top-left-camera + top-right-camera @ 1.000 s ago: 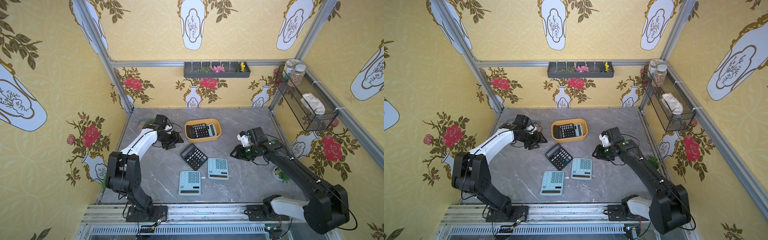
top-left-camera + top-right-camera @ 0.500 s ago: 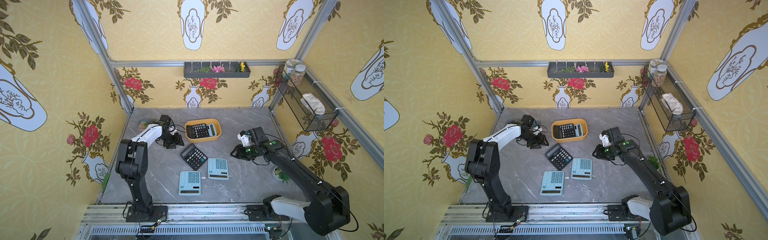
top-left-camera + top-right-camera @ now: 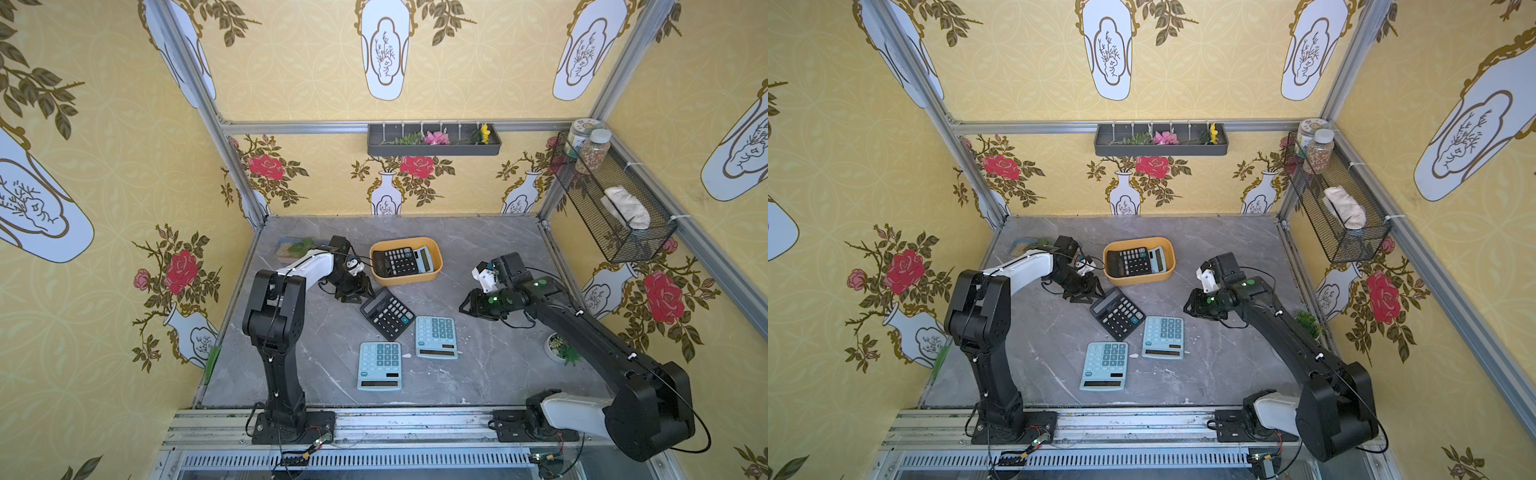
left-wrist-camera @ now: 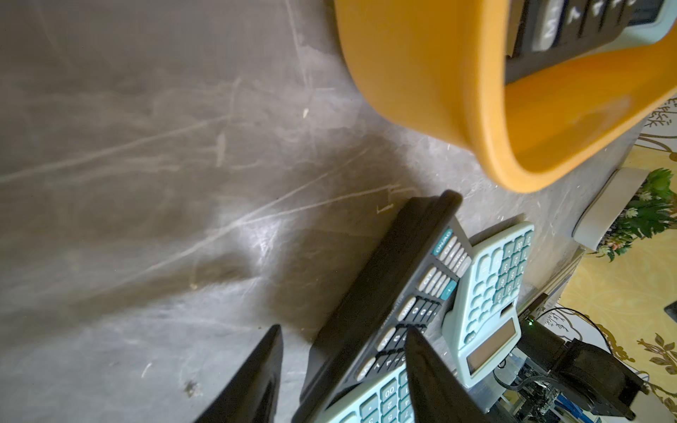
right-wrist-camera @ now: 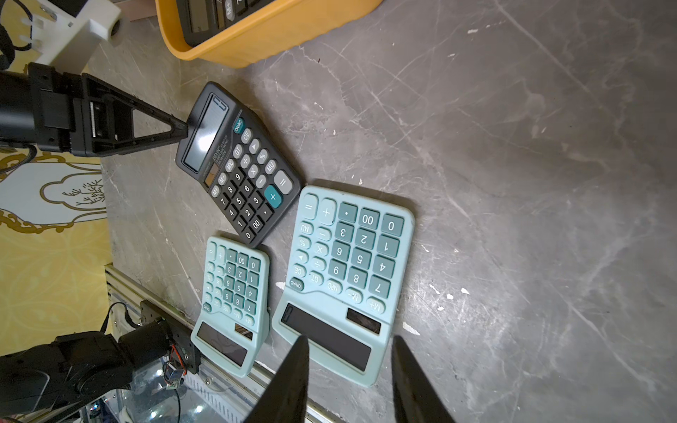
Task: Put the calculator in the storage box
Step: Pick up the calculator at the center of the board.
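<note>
Black calculator's (image 3: pixel 387 313) edge between left fingers (image 4: pixel 432 381)

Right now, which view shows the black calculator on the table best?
Right wrist: the black calculator lies whole, keys and display clear, left gripper at its display end. Both top views show it whole but small. Left wrist shows only one edge and some keys.

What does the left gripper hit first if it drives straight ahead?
The loose black calculator; the left gripper points at its display end, tips right by it. Contact unclear.
</note>
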`<action>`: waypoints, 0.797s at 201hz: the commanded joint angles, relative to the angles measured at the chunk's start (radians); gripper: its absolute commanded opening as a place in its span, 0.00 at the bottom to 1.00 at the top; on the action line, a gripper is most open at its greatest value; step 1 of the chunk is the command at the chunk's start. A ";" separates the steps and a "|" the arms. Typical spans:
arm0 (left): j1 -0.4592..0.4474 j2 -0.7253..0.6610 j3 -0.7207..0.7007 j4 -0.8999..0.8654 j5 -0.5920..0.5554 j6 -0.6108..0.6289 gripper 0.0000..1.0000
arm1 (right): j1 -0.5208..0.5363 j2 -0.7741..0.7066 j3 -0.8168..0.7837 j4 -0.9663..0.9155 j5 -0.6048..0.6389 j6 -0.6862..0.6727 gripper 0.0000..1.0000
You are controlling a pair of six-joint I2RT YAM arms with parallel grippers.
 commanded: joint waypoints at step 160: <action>-0.033 -0.111 -0.086 -0.061 0.015 -0.007 0.09 | 0.011 -0.013 -0.010 0.023 -0.005 0.000 0.37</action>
